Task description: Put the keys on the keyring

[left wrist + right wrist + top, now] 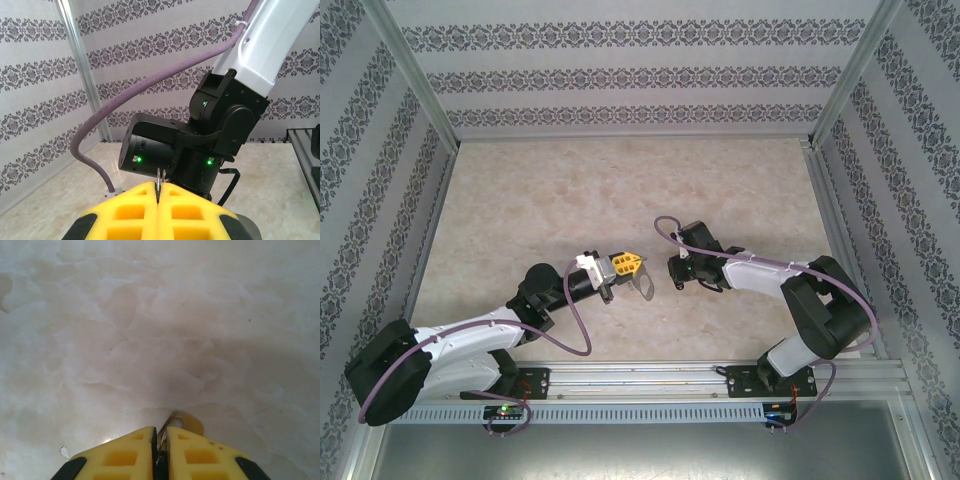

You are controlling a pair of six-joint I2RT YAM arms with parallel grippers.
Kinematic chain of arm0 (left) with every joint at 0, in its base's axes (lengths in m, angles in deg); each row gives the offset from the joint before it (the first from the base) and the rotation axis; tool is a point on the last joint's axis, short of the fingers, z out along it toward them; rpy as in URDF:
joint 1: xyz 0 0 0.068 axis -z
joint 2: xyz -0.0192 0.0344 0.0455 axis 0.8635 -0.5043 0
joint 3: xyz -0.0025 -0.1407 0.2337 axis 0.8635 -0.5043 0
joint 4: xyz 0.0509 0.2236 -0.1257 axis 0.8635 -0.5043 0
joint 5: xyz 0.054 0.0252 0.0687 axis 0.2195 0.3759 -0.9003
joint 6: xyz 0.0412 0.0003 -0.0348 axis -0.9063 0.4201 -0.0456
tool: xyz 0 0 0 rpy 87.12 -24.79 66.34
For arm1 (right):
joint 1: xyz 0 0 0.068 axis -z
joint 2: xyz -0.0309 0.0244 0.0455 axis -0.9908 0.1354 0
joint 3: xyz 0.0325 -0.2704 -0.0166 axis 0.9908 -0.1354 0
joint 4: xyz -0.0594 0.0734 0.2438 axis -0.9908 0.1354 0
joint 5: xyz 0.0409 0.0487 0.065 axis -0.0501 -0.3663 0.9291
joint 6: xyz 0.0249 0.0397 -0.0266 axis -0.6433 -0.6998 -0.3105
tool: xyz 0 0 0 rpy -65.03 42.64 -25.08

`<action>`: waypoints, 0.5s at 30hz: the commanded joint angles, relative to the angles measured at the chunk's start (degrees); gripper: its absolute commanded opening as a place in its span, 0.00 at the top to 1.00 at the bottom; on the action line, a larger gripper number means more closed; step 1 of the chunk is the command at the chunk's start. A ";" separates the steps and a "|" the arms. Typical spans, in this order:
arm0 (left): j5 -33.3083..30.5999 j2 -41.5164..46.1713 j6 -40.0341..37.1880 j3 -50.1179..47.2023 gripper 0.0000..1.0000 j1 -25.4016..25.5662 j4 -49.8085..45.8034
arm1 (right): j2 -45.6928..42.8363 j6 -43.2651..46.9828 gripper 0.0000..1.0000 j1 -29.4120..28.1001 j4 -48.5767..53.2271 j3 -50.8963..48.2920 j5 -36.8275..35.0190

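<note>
My left hand (632, 264) is clenched on the keyring (643, 284). From above, the flat grey loop sticks out of its yellow fingers (623, 262) toward my right side, over the middle of the marbled surface (620, 180). In the left wrist view my left hand (158, 190) has its two yellow fingers (130, 212) pressed together with no gap. A thin metal edge of the keyring (159, 178) stands up out of the seam between them. Just beyond it I see the dark wrist of my right arm (200, 145), with small green lights on it.

My right hand (676, 272) points down at the surface. It is near the grey loop but apart from it.

In the right wrist view my right hand (160, 434) has its yellow fingers (210, 456) drawn almost together, with only a narrow slit left. They are not yet grasping the key (184, 422). A small pale metal tab with a hole pokes out past the fingertips, slightly to the right, seen against the surface (150, 315). The rest of the key is hidden between the fingers. A tiny white speck (64, 452) lies on the surface to the left of that hand.
</note>
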 commanded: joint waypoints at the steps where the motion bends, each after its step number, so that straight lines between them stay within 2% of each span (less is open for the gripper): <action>1: -0.28 0.60 -1.36 -0.07 1.00 1.04 1.71 | 1.12 -0.37 0.85 -0.53 -0.21 1.42 -0.12; 15: -0.23 0.18 -1.64 -0.07 1.00 1.02 2.24 | 1.84 -0.14 0.89 -0.59 0.09 1.61 0.15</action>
